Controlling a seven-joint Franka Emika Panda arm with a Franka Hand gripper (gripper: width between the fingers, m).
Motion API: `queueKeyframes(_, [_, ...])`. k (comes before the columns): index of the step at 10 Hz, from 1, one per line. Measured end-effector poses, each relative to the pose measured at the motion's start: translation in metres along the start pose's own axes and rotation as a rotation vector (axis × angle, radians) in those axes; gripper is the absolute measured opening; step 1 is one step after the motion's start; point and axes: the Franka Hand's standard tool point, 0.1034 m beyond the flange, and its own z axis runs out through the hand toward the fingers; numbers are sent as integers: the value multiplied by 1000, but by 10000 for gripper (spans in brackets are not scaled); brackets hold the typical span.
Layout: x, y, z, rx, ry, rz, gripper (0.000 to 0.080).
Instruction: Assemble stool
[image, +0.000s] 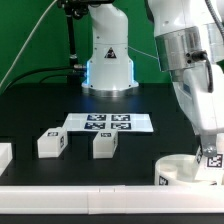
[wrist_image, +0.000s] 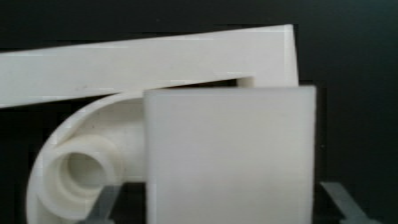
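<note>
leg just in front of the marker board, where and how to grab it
Probably from straight above, pinching the leg across its two flat side faces: it is blocky and sits alone on the table, nothing crowding it.

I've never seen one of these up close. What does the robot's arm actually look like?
The arm is glossy white rounded shells with a grey band. Its white base carries a black triangle sticker and glows blue at the foot. Black cables hang behind it. The gripper is pale grey.
</note>
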Motion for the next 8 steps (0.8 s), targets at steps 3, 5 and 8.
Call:
queueKeyframes(3, [-3, 1, 2, 25, -22, 329, 340])
queueKeyframes(5, [-9, -1, 4, 98, -44, 606, 340])
queueKeyframes(8, [-19, 5, 6, 163, -62, 685, 340])
